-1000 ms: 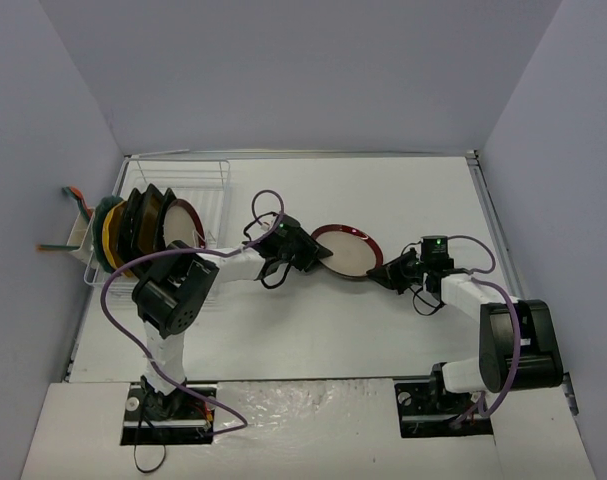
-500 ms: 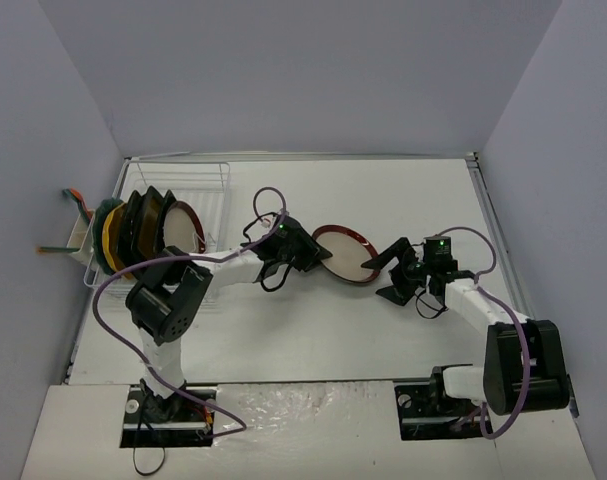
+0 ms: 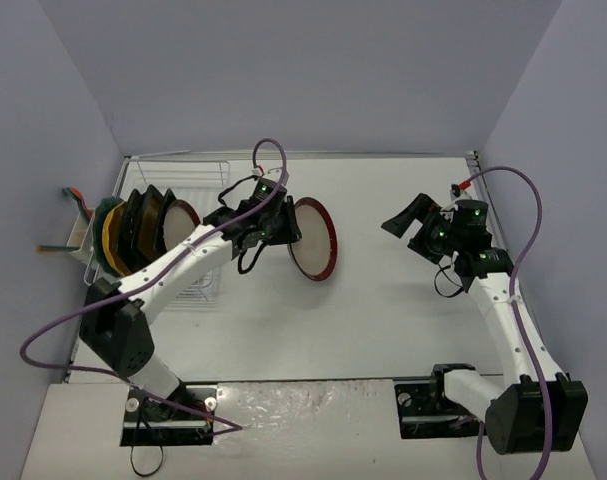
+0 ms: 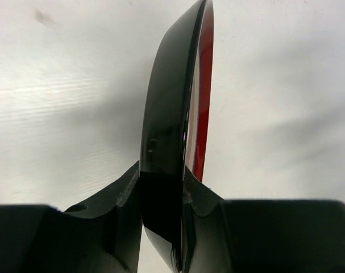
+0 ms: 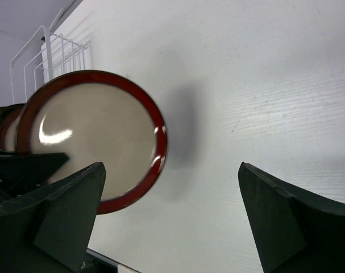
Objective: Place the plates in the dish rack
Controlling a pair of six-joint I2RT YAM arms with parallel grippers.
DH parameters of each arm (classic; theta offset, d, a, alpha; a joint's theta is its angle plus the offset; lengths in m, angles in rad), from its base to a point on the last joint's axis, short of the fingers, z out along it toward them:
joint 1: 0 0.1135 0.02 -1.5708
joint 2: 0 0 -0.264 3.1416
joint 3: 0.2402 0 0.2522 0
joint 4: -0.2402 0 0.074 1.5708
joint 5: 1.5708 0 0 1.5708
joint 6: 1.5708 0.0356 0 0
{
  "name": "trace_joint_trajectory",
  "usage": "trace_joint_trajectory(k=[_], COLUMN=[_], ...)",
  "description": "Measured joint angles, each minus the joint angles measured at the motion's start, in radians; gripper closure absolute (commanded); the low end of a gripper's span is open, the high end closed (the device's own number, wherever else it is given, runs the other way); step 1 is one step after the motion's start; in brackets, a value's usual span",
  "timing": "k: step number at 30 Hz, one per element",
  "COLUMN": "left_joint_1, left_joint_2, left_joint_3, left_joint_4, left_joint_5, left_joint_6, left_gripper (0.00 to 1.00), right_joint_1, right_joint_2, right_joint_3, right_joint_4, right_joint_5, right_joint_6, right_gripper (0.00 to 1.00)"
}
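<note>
Just right of the rack [image 3: 198,172], in the overhead view, the left gripper [image 3: 283,228] is holding a round plate [image 3: 313,238] up over the table [image 3: 383,320]. The plate is standing on edge, its cream face turning to the right inside a red rim. The jaws are pinching the plate's rack-side edge. Inside the rack, toward its left end, other plates [image 3: 133,230] are standing upright in a row: a teal one outermost, then a yellow one, dark ones, and a cream one with a red rim nearest the held plate. Well to the right of the rack, the right gripper [image 3: 408,215] is hanging above the table with its fingers spread apart, gripping nothing.

In the left wrist view, the plate [image 4: 172,114] is showing edge-on, with a glossy dark underside on the left and a band of red on the right. The left gripper [image 4: 161,190] is clamping it, one finger pressing each face.

In the right wrist view, the plate [image 5: 92,139] is facing the camera, cream with a bright glare streak and a red rim. It is sitting just in front of the rack's white wires [image 5: 53,57]. The right gripper [image 5: 169,193] is gaping wide, its two dark fingers sitting far apart at the lower corners.
</note>
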Motion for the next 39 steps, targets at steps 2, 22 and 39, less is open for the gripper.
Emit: trace_joint_trajectory(k=[2, 22, 39], left_joint_1=[0.008, 0.409, 0.463], left_joint_2=[-0.048, -0.179, -0.063], left_joint_3=[0.061, 0.278, 0.185], left_joint_4=[-0.093, -0.561, -0.455], left_joint_5=[-0.033, -0.205, -0.192], left_joint_6=[0.111, 0.699, 0.714], left_gripper=[1.0, 1.0, 1.0], right_joint_1=[-0.002, -0.002, -0.004], right_joint_2=[-0.023, -0.045, -0.046], right_joint_3=[0.019, 0.027, 0.027], right_joint_4=[-0.013, -0.058, -0.071], right_joint_5=[0.003, 0.007, 0.008], right_joint_6=[-0.037, -0.127, -0.13], right_gripper=[0.0, 0.0, 0.0])
